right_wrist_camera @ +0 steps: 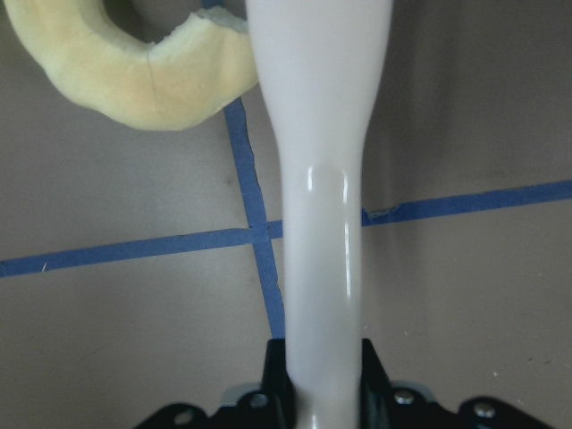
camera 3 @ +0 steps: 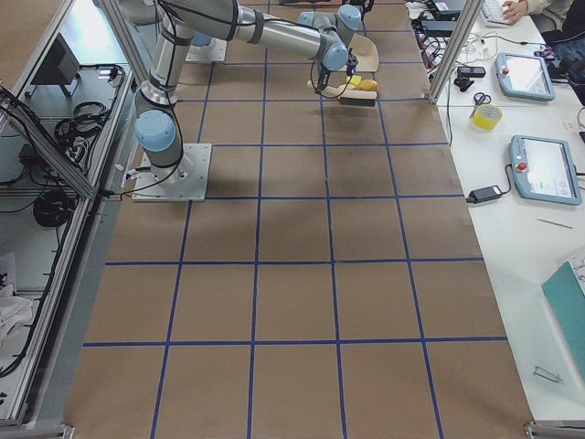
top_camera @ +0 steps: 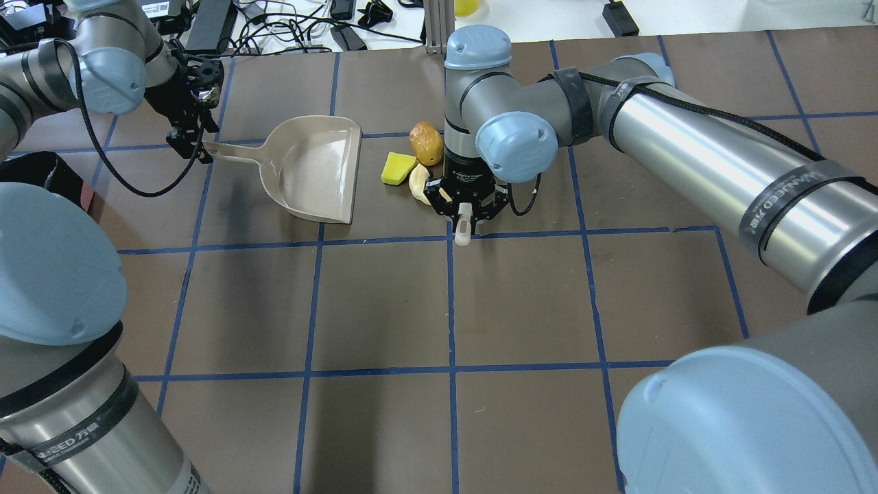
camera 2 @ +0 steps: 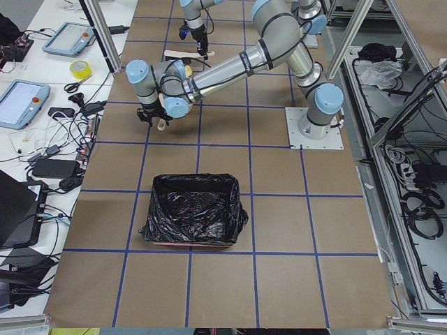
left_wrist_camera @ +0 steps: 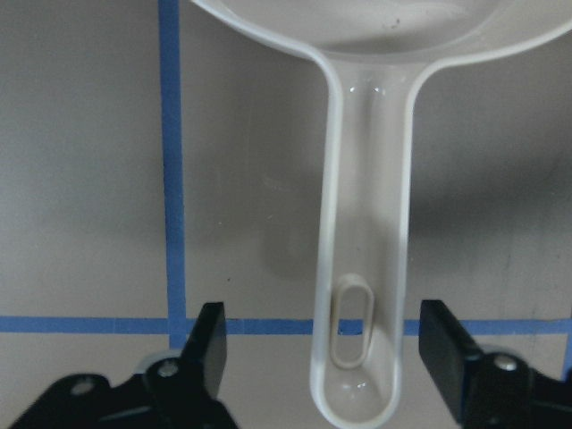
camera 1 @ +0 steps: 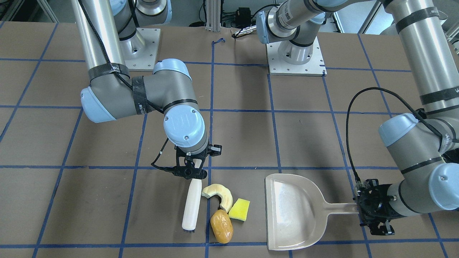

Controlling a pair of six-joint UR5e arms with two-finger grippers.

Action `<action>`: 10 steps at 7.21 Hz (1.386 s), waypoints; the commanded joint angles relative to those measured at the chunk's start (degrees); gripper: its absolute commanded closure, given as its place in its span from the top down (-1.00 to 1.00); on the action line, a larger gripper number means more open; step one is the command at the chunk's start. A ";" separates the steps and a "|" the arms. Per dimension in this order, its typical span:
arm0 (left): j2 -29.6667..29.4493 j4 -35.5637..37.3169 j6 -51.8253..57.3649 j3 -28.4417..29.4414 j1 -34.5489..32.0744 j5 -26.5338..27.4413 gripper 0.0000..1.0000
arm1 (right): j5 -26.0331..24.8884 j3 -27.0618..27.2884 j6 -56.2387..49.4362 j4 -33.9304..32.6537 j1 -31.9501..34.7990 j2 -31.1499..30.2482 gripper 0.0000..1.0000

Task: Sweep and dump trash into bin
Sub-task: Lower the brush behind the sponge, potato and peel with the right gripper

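Note:
The trash lies together on the table: a pale crescent slice (camera 1: 218, 195), a yellow wedge (camera 1: 239, 209) and a tan-brown lump (camera 1: 221, 226). My right gripper (camera 1: 190, 172) is shut on the handle of a white brush (camera 1: 192, 204), which lies just beside the crescent; the right wrist view shows the handle (right_wrist_camera: 322, 223) clamped between the jaws. The beige dustpan (camera 1: 294, 215) lies flat on the other side of the trash with its mouth towards it. My left gripper (left_wrist_camera: 326, 357) is open, its fingers on either side of the dustpan handle (left_wrist_camera: 366, 223) without touching it. The bin (camera 2: 192, 209) stands on the table to the left of my left gripper.
Blue tape lines grid the brown table (top_camera: 384, 302). Both arm bases (camera 1: 296, 53) are bolted at the robot's side. Cables, tablets and a tape roll (camera 2: 80, 70) lie on the white side benches beyond the table edge.

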 commanded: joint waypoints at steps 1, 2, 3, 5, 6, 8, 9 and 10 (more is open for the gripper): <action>0.24 0.48 0.08 -0.83 0.01 -0.63 0.31 | -0.02 0.77 0.05 -0.29 0.31 0.08 -1.00; 0.23 0.49 0.35 -0.82 0.09 -0.72 0.10 | -0.37 1.39 0.05 -0.47 0.31 0.08 -1.00; 0.41 0.66 0.35 -0.74 0.01 -0.72 0.06 | -0.02 1.74 0.05 -0.47 0.31 0.08 -1.00; 0.32 0.84 0.35 -0.74 0.01 -2.46 -0.31 | 0.07 1.74 0.14 -0.56 0.48 -0.01 -1.00; 0.50 0.93 0.35 -0.74 0.01 -2.48 -0.50 | -0.45 1.66 0.05 -0.56 0.49 -0.27 -1.00; 0.67 2.15 0.26 -0.82 -0.08 -2.48 -0.83 | -1.07 1.13 0.14 -0.47 0.40 -0.80 -1.00; 0.67 2.24 0.35 -0.82 -0.08 -2.39 -0.87 | -1.42 1.13 0.05 -0.12 0.40 -0.80 -1.00; 0.76 2.42 0.26 -0.82 -0.34 -2.13 -0.88 | -1.86 1.48 0.05 0.14 0.40 -0.80 -1.00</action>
